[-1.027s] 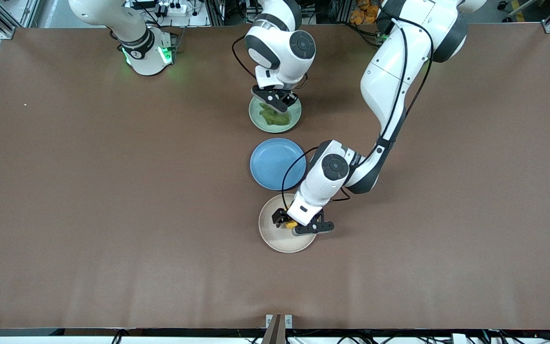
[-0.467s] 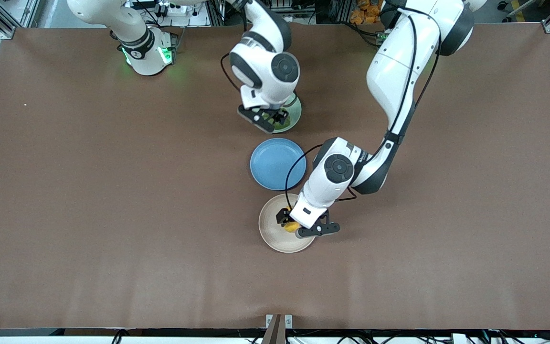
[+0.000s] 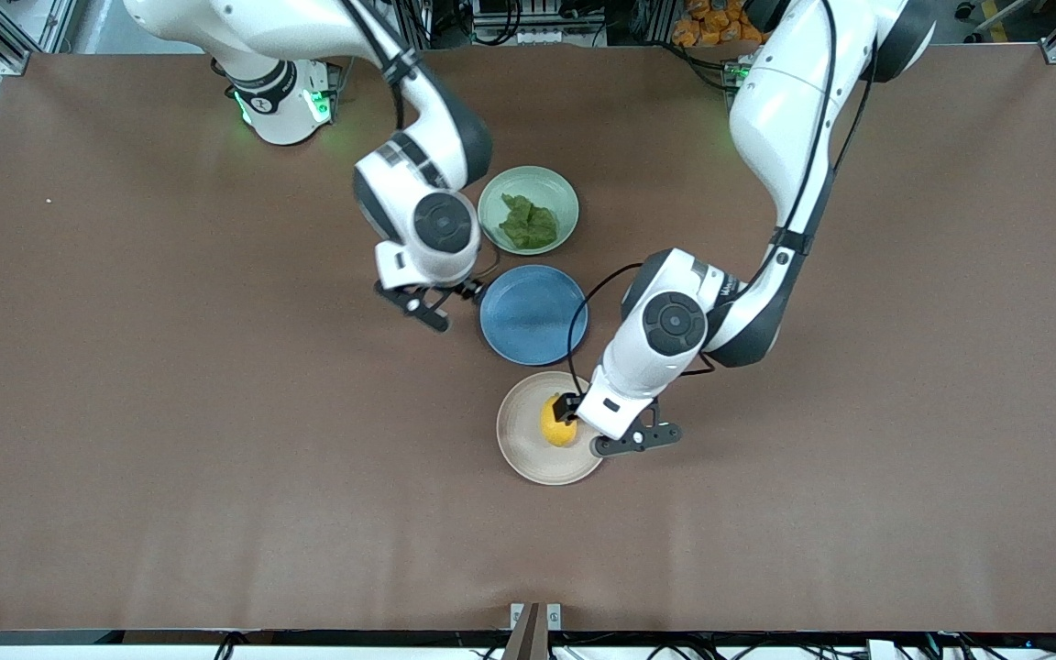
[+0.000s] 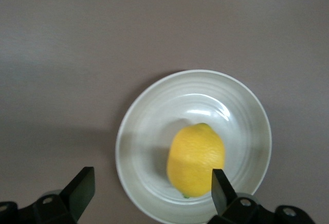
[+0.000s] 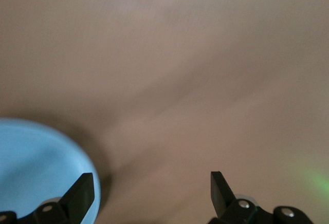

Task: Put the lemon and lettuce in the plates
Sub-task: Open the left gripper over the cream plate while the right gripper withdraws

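1. While its two fingers stand spread wide with nothing between them, the left gripper hangs well above the rim of the beige plate, at the side toward the left arm's end of the table.
2. Between those fingers the left wrist view shows the lemon lying on its side in the plate's well, free of both pads.
3. Also spread and empty, the right gripper hovers over bare table just beside the blue plate, on the side toward the right arm's end; its wrist view shows only that plate's edge and brown tabletop.
4. The lettuce rests in the mint green plate, which sits farther from the front camera than the blue plate; the beige plate sits nearer.
5. Both items lie in their plates, so the task looks done.
6. Handling, as a judgement: the lemon seems firm, light and prone to roll, best pinched across its narrow middle; the lettuce looks soft, nearly weightless and easily torn, best gathered gently at its bunched centre.
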Robot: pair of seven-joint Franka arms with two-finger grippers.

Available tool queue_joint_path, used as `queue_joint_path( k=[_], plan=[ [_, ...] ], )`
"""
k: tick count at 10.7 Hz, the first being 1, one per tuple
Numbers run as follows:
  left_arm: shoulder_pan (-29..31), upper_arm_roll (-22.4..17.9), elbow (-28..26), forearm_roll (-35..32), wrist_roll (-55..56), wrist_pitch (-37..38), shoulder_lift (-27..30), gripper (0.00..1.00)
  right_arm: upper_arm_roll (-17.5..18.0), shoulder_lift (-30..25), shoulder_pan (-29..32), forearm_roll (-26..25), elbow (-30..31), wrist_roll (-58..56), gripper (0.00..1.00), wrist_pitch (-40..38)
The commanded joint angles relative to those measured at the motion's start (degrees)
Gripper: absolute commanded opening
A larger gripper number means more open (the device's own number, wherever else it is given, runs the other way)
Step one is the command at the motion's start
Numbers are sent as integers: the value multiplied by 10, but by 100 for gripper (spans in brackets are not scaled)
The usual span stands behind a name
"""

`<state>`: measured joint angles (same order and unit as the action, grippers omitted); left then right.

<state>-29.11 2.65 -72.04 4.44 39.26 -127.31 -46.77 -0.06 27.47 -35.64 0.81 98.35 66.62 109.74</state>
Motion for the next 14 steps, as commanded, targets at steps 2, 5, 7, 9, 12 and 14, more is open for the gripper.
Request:
queue_joint_path(
  k=[2,5,7,9,12,14],
  plan=[
    [47,-1,-18,-15,-78,88,40,100,10,-14,116,-9,-4,-119,100,-5],
    [103,-1,-29,-15,-158,147,57,100,10,-15,215,-10,-6,-244,100,-1],
    [148,-1,-29,-30,-216,179,60,100,10,-15,260,-23,-4,-307,100,-1],
    [189,-1,-30,-51,-266,211,70,100,11,-19,296,-25,-8,-372,100,-3],
    [231,-1,-29,-54,-298,252,92,100,11,-20,326,-24,-5,-445,100,-4],
    [237,-1,-31,-53,-301,254,95,100,11,-33,331,-24,11,-476,100,-3]
  ],
)
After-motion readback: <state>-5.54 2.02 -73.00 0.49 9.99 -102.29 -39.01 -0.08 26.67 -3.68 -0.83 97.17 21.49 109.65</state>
